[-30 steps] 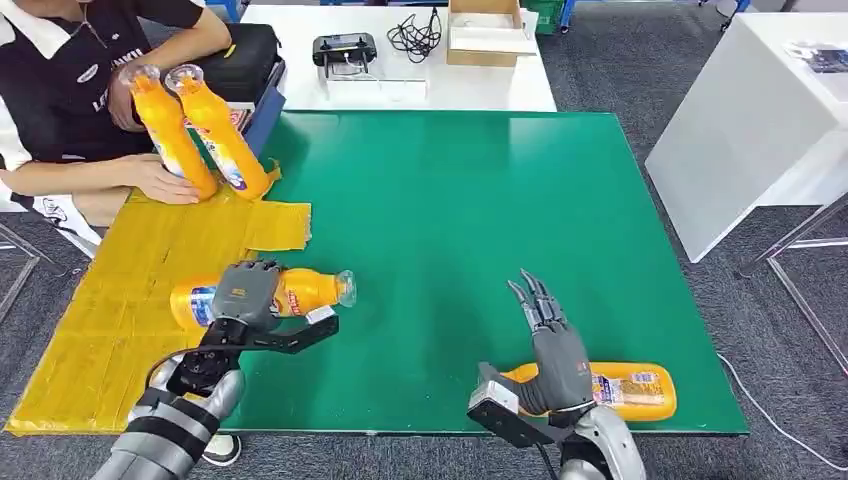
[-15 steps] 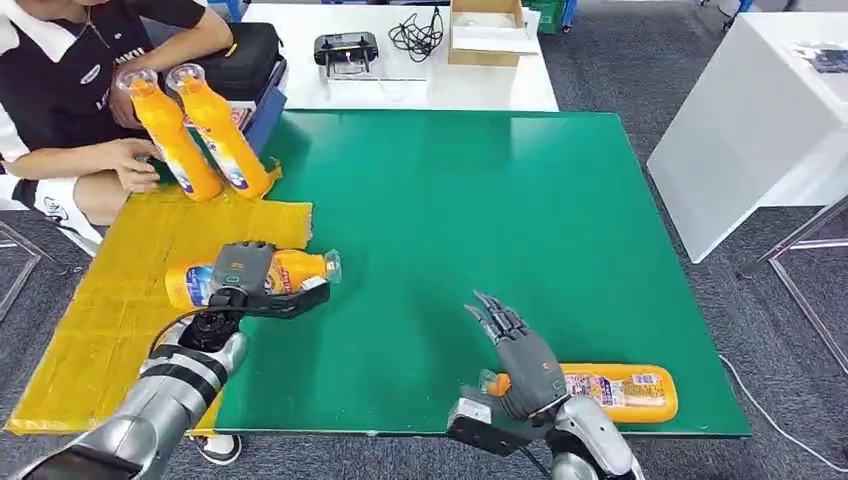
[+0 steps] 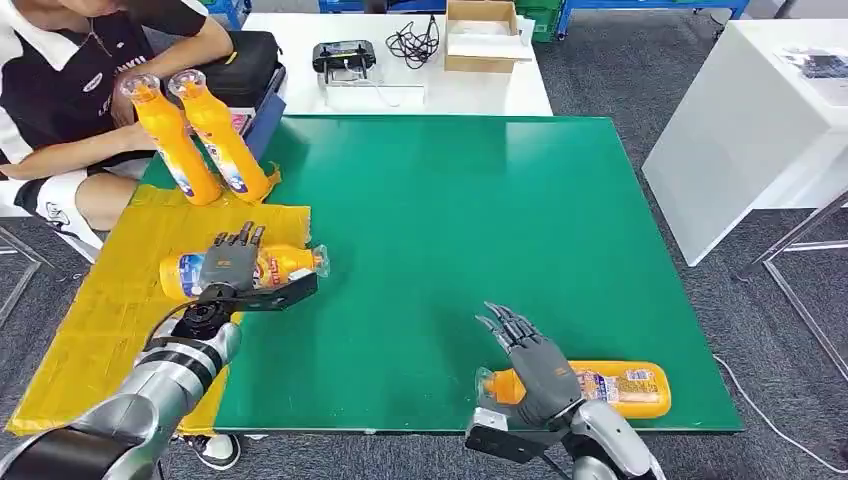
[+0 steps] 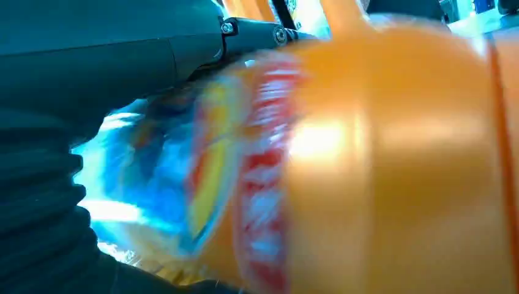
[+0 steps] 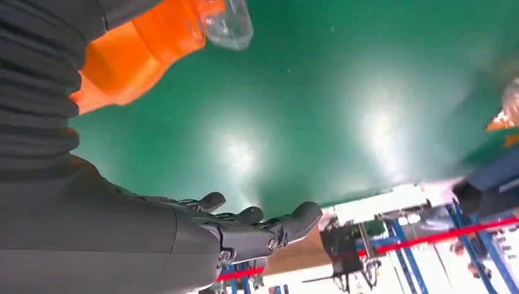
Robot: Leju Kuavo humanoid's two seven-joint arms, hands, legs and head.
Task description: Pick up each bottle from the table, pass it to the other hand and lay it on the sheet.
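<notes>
The left robot hand (image 3: 232, 264) rests on an orange juice bottle (image 3: 285, 265) lying on the yellow sheet (image 3: 90, 330), close to the sheet's edge, with its cap poking over the green tabletop (image 3: 440, 220). Its fingers are stretched out flat, not wrapped around. The right robot hand (image 3: 535, 365) is spread wide and holds nothing. Just beside it, a second juice bottle (image 3: 620, 388) lies near the front edge of the tabletop. Two more bottles (image 3: 205, 135) are propped up at the sheet's far corner, beside a seated person (image 3: 70, 90). The middle of the green top is wide and bare.
</notes>
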